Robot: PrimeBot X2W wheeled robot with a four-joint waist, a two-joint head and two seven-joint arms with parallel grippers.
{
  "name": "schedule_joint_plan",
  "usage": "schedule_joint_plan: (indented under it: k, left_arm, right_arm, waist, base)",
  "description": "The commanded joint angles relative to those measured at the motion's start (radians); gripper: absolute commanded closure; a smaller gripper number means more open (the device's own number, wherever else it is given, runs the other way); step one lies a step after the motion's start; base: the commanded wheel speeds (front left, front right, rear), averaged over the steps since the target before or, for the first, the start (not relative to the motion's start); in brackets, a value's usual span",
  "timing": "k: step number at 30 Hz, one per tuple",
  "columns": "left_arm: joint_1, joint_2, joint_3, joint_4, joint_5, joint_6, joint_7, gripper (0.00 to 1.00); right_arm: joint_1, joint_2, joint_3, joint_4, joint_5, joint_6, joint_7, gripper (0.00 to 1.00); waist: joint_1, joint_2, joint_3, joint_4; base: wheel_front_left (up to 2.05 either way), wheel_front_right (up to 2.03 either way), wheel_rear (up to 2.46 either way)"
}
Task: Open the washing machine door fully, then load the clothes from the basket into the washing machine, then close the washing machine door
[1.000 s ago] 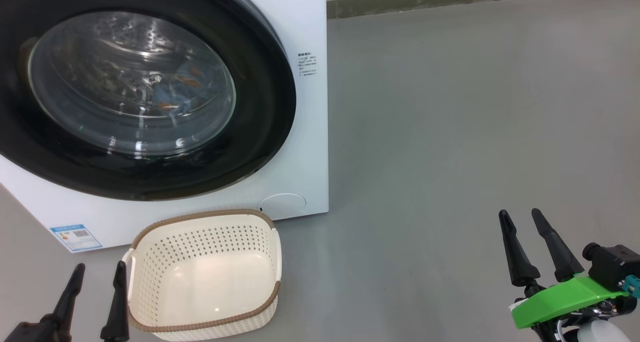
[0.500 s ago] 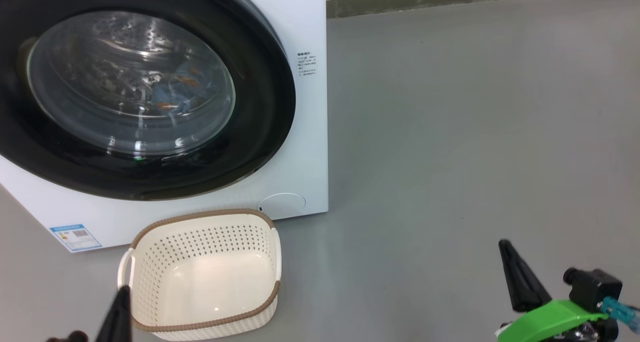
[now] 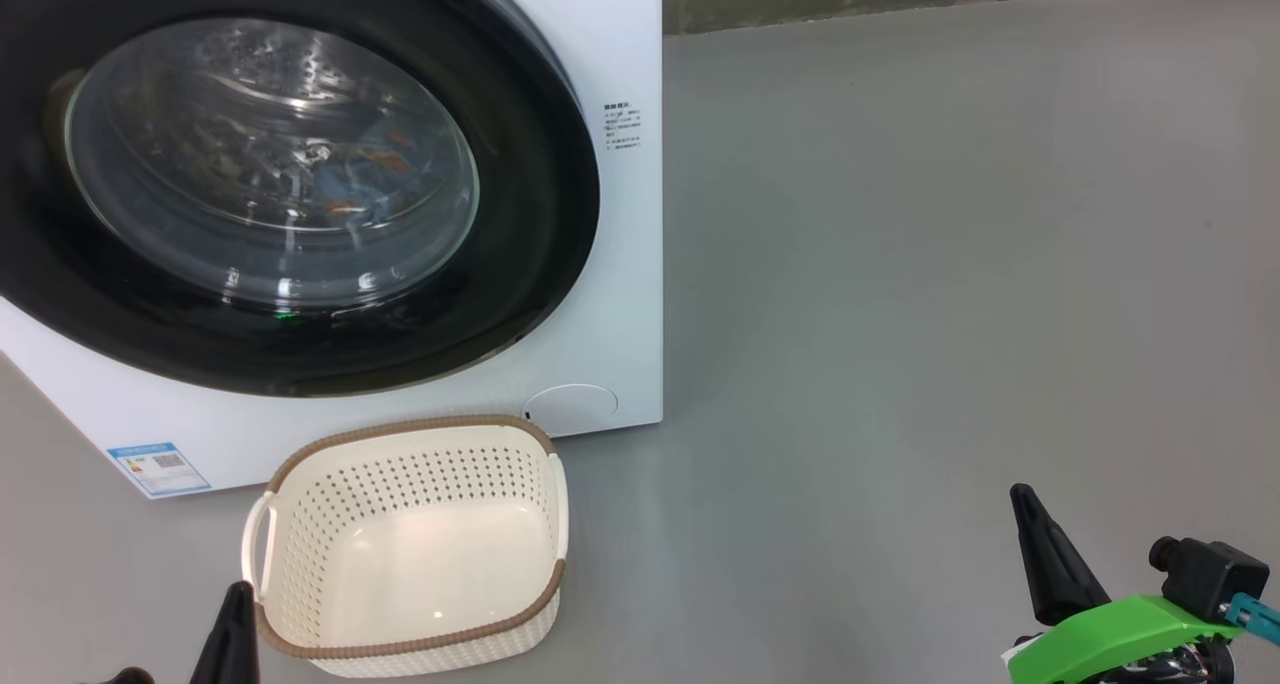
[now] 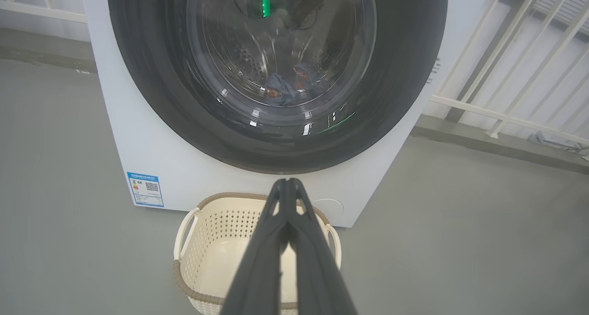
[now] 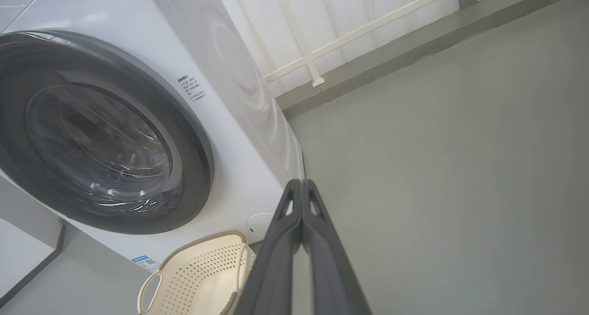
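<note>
Cream basket [image 3: 410, 427] on grey floor [image 3: 900, 264], door [image 3: 540, 214] closed, left end effector [image 4: 287, 183], right end effector [image 5: 301, 183] both pinched

Washing machine door [image 3: 540, 214] cropped top and left in head view; clothes [image 3: 350, 179] blurred behind glass.

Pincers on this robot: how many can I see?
2. The left pincer hangs by the basket, facing the washing machine door; the right pincer over the floor, farther right.

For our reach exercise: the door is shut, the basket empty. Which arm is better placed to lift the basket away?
Probably left: the left gripper hangs close by the basket, the right gripper far off across the floor.
</note>
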Motion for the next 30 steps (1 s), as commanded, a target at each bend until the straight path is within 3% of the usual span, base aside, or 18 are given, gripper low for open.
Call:
schedule_joint_plan:
  k: [1, 30]
  left_arm:
    - [-0.035, 0.013, 0.017, -0.027, -0.038, 0.000, 0.008, 1.00]
    - [-0.060, -0.020, 0.040, -0.041, -0.325, 0.000, 0.089, 1.00]
  right_arm:
    - [-0.032, -0.009, -0.013, -0.029, 0.029, 0.000, 0.008, 1.00]
    - [-0.042, 0.021, -0.070, -0.048, 0.269, 0.000, 0.089, 1.00]
  waist:
    - [-0.0001, 0.0000, 0.000, 0.001]
    - [-0.0002, 0.0000, 0.002, 0.020]
  base:
    - [0.00, 0.00, 0.00]
    - [0.00, 0.00, 0.00]
